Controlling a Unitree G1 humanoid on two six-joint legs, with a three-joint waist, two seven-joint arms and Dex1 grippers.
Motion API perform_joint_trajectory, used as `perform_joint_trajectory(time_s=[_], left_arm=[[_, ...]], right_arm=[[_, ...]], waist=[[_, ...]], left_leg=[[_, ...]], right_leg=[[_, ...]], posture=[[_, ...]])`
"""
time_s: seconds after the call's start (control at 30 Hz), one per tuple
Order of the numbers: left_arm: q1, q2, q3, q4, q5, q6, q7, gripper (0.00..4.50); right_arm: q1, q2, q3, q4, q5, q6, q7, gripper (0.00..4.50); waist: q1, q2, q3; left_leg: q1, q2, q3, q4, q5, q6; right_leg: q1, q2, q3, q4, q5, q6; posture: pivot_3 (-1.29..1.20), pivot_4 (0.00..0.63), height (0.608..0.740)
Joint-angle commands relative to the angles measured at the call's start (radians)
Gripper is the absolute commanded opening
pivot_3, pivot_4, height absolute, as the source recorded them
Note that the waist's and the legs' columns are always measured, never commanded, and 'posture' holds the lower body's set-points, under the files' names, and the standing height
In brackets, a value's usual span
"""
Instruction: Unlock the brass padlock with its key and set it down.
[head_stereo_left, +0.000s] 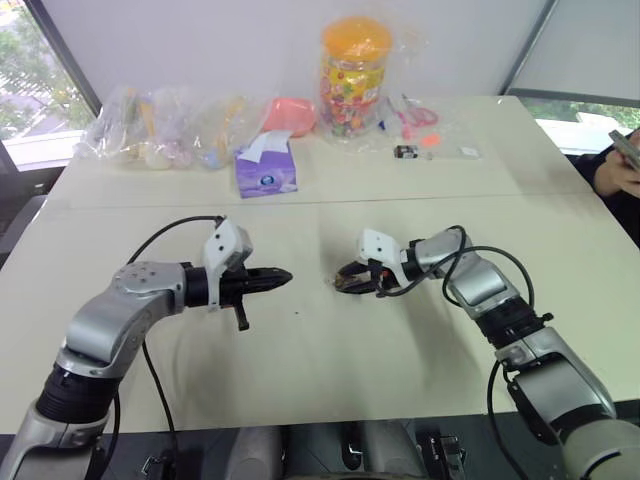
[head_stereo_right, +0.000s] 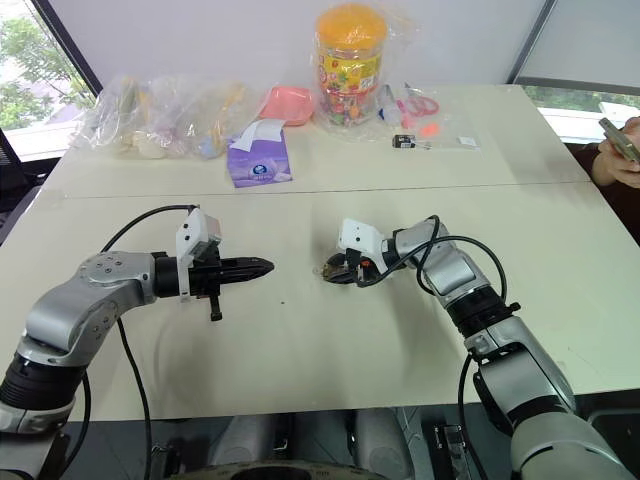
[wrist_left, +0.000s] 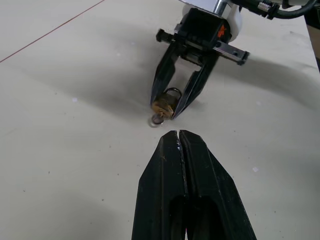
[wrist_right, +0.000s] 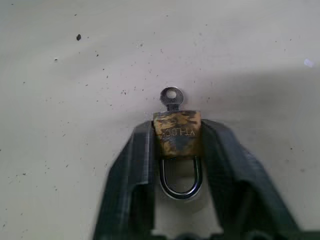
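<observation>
Brass padlock (wrist_right: 177, 134) sits between the two black fingers (wrist_right: 127, 175) of the right claw (wrist_left: 168, 107), which press against both sides of its body; the claw is narrowed onto it. Silver shackle faces back into the claw, closed as far as can be told. The key (wrist_right: 171, 98) is seated in the lock's bottom, its round silver bow sticking out past the fingertips. Padlock lies low on the beige surface (head_stereo_left: 330, 370), near its middle; whether it touches the surface I cannot tell.

Left claw (head_stereo_left: 280, 277) fully closed, fingers pressed together, nothing between them. It points toward the right claw, tip near the key bow, a small gap apart.

Along the far edge of the surface: clear bags of small items (head_stereo_left: 165, 125), purple tissue pack (head_stereo_left: 265, 168), tall jar with orange lid (head_stereo_left: 355, 75). A person's hand (head_stereo_right: 615, 160) shows at the far right edge.
</observation>
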Motion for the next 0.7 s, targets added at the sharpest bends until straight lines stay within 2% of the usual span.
perform_joint_trajectory(time_s=[0.03, 0.1, 0.2, 0.33, 0.53, 0.63, 0.7], left_arm=[[-0.008, 0.002, 0.02, -0.021, -0.01, -0.007, 0.002, 0.0], [-0.016, -0.01, 0.019, -0.007, -0.021, -0.001, 0.0, 0.0], [-0.064, -0.08, 0.056, 0.064, -0.113, 0.051, 0.0, 0.0], [-0.165, -0.092, 0.021, 0.212, -0.093, 0.057, -0.062, 0.0], [-0.295, -0.131, 0.017, 0.357, -0.101, 0.074, -0.119, 0.0], [-0.334, -0.155, 0.032, 0.39, -0.121, 0.097, -0.127, 0.79], [-0.351, -0.161, 0.032, 0.399, -0.122, 0.1, -0.138, 1.54]], right_arm=[[0.034, 0.001, 0.011, -0.045, -0.041, -0.015, -0.025, 0.71], [0.047, -0.025, 0.008, -0.089, -0.107, -0.089, -0.092, 0.71], [0.041, -0.091, 0.019, -0.099, -0.31, -0.337, -0.302, 0.71], [0.038, -0.135, -0.029, -0.158, -0.433, -0.579, -0.513, 0.71], [0.059, -0.147, -0.082, -0.278, -0.474, -0.716, -0.615, 0.71], [0.076, -0.139, -0.093, -0.326, -0.476, -0.712, -0.619, 0.71], [0.082, -0.129, -0.098, -0.342, -0.472, -0.702, -0.617, 0.71]], waist=[[-0.005, 0.0, 0.0], [-0.009, 0.0, 0.0], [-0.007, 0.0, 0.0], [-0.008, 0.0, 0.0], [-0.013, 0.0, 0.0], [-0.011, -0.001, 0.0], [-0.011, -0.001, 0.001]], left_leg=[[0.0, 0.0, 0.0, 0.0, 0.0, 0.0], [0.0, 0.0, 0.0, 0.0, 0.0, 0.0], [0.0, 0.0, 0.0, 0.0, 0.0, 0.0], [-0.001, -0.002, 0.0, 0.002, 0.001, -0.002], [-0.001, -0.001, 0.0, 0.0, 0.001, -0.002], [-0.001, 0.0, 0.0, 0.0, 0.001, -0.002], [-0.001, -0.001, 0.0, 0.0, 0.001, -0.002]], right_leg=[[0.0, 0.0, 0.0, 0.0, 0.0, 0.0], [0.0, 0.0, 0.0, 0.0, 0.0, 0.0], [0.0, 0.0, 0.0, 0.0, 0.0, 0.0], [0.0, 0.0, -0.001, 0.0, 0.0, 0.0], [-0.001, 0.001, 0.0, 0.001, 0.0, 0.0], [-0.001, 0.001, 0.0, 0.001, 0.0, 0.0], [-0.001, 0.0, 0.0, 0.001, 0.0, 0.0]], posture=[[0.0, 0.15, 0.737], [0.0, 0.15, 0.737], [0.0, 0.15, 0.737], [0.0, 0.15, 0.737], [0.0, 0.15, 0.737], [0.0, 0.15, 0.737], [0.0, 0.15, 0.737]])
